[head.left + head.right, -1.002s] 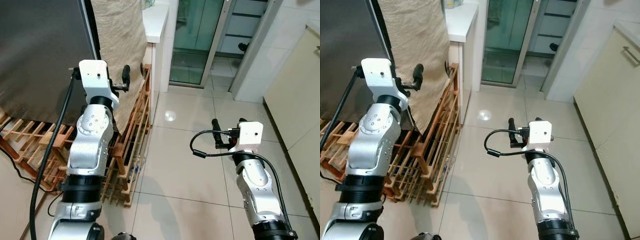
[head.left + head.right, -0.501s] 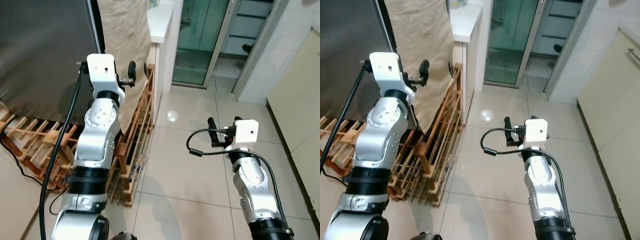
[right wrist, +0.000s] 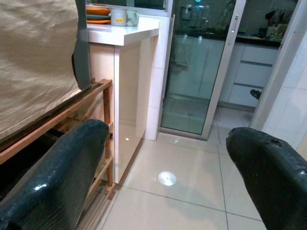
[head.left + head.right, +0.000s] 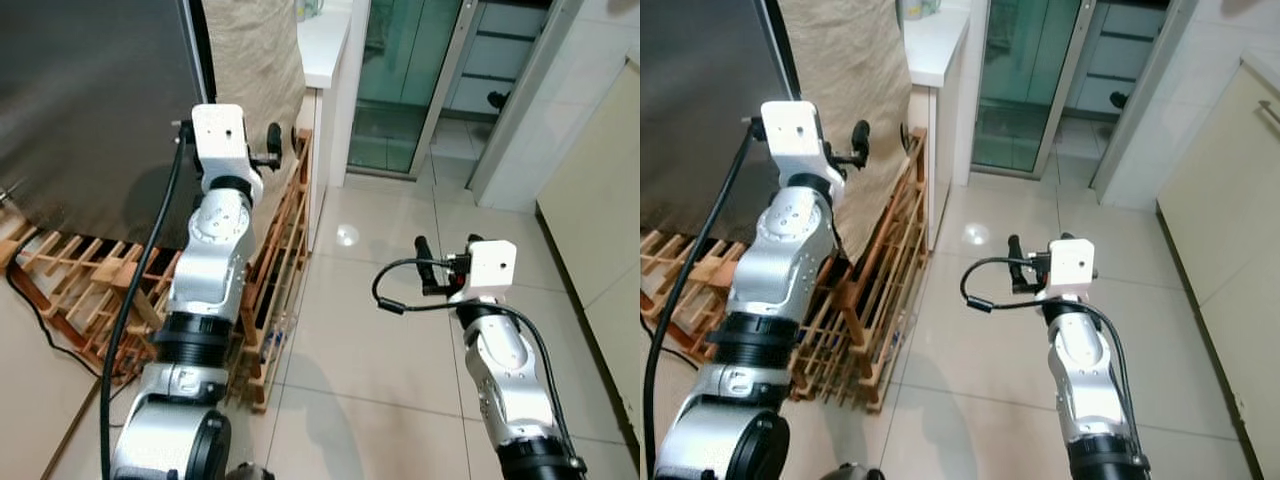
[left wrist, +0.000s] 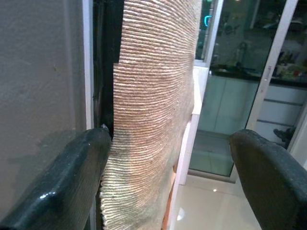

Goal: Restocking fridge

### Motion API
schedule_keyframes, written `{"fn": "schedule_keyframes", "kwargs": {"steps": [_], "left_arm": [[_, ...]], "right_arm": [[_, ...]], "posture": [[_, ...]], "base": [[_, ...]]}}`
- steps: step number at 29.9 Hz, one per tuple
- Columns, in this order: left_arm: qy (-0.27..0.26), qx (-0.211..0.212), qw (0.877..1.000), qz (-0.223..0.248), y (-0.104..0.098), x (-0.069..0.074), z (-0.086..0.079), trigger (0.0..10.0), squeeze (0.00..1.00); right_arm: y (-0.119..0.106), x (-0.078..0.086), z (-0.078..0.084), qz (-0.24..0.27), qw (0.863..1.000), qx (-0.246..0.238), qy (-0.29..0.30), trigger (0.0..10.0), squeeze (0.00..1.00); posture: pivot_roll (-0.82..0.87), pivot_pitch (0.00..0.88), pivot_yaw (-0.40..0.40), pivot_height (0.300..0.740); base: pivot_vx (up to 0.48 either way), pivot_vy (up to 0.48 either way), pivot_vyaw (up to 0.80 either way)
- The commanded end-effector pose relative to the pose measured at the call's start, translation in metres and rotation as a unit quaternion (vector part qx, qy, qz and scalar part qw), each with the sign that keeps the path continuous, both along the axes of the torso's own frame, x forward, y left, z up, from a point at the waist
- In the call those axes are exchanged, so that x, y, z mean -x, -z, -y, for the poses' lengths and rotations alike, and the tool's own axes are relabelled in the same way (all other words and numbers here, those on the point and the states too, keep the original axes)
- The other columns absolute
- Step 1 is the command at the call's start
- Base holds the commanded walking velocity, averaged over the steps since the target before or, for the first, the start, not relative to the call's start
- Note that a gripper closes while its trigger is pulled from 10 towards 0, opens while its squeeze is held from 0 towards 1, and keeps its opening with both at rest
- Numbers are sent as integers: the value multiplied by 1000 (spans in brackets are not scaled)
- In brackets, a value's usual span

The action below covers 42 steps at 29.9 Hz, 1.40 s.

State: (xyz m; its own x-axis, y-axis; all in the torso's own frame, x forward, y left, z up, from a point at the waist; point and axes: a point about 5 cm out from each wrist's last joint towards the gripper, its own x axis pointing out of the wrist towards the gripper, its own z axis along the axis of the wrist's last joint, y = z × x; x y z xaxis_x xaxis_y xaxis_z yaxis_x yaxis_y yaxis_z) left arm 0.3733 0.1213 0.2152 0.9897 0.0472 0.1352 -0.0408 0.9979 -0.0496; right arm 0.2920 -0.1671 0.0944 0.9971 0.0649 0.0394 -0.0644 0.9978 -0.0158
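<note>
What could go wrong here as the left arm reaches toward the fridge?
The left gripper, fingers spread, sits right by the woven cloth hanging beside the fridge; a finger could snag the cloth rather than the door edge. The wooden rack stands close by the left arm, so a step forward might bump it. The right gripper hangs open and idle.

Tiled floor carries wooden rack; white counter holds cups.
</note>
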Motion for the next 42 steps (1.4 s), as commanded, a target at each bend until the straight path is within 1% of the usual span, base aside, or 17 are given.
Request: {"fn": "schedule_keyframes", "kwargs": {"steps": [1,5,8,10,16,17,19,20,22,23,27,29,30,32,33,34,42], "left_arm": [[-5,15,999,-29,8,-8,2,10000,0],[-21,47,998,-35,6,-16,-3,10000,0],[-26,59,998,-2,-6,-17,-8,10000,0],[-20,34,999,4,-5,-12,-9,10000,0],[15,-4,1000,14,11,13,-11,10000,0],[15,-4,1000,14,11,13,-11,10000,0],[23,-19,998,46,15,34,-22,10000,0],[23,-19,998,46,15,34,-22,10000,0],[31,-36,997,64,21,59,-35,10000,0],[31,-36,997,64,21,59,-35,10000,0],[38,-50,998,32,47,106,-53,10000,0],[32,-58,998,10,55,113,-52,10000,0],[16,-75,997,-2,57,105,-48,10000,0],[-6,-58,998,-2,55,88,-43,10000,0],[-6,-58,998,-2,55,88,-43,10000,0],[-12,-56,998,-3,53,79,-40,10000,0],[-11,-51,998,-25,56,60,-29,10000,0]], "right_arm": [[0,-1,0,1,1000,1,-1,10000,910],[0,1,0,1,1000,1,1,10000,910],[0,3,2,3,1000,2,4,10000,910],[0,4,3,3,1000,2,8,10000,910],[-3,8,1,10,1000,4,6,10000,910],[-3,8,1,10,1000,4,6,10000,910],[-4,10,1,13,1000,3,6,10000,910],[-4,10,1,13,1000,3,6,10000,910],[-9,12,2,19,1000,-1,8,10000,910],[-9,12,2,19,1000,-1,8,10000,910],[-19,18,1,35,999,2,2,10000,910],[-20,19,0,34,999,3,-3,10000,914],[-18,16,0,29,1000,4,-4,10000,922],[-18,9,-2,27,1000,5,-8,10000,922],[-18,9,-2,27,1000,5,-8,10000,922],[-20,5,-3,31,999,8,-12,10000,922],[-22,1,-5,29,1000,7,-8,10000,925]], "posture": [[-59,0,-25,740],[-75,0,-17,740],[-79,0,-11,740],[-77,0,-9,740],[-62,0,-7,740],[-62,0,-7,740],[-45,0,-3,740],[-45,0,-3,740],[-29,0,-5,740],[-29,0,-5,740],[-6,0,-20,740],[5,0,-29,740],[14,0,-38,740],[9,0,-49,740],[9,0,-49,740],[2,0,-51,740],[-26,0,-65,740]], "base": [[0,0,0],[0,0,0],[0,0,0],[0,0,0],[0,0,0],[0,0,0],[0,0,0],[0,0,0],[0,0,0],[0,0,0],[0,0,0],[0,0,0],[0,-247,781],[0,-343,775],[0,-439,769],[0,-420,756],[230,-402,731]]}}
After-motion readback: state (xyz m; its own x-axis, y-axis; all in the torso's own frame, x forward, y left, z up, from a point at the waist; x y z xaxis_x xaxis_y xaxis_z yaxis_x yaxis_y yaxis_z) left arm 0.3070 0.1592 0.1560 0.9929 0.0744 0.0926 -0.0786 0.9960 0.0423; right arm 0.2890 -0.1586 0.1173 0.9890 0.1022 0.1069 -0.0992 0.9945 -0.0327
